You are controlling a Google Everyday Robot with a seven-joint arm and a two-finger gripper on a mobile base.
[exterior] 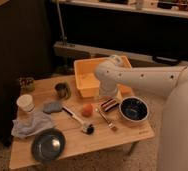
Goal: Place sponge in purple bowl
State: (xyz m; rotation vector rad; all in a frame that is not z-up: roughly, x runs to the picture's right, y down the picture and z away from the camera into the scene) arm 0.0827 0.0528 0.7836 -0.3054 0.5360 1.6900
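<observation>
The purple bowl (133,109) stands on the right side of the wooden table (82,142). A blue-grey sponge (52,107) lies flat on the left half of the table, next to a white cup (25,103). My gripper (108,104) hangs well above the table just left of the purple bowl, at the end of the white arm (137,80) that reaches in from the right. It is far to the right of the sponge. What is under the gripper is hidden.
A yellow bin (89,80) stands at the back. An orange ball (87,109), a dish brush (78,120) and a small utensil (107,120) lie mid-table. A metal cup (62,90), a jar (26,84), a cloth (32,125) and a dark plate (48,144) are on the left.
</observation>
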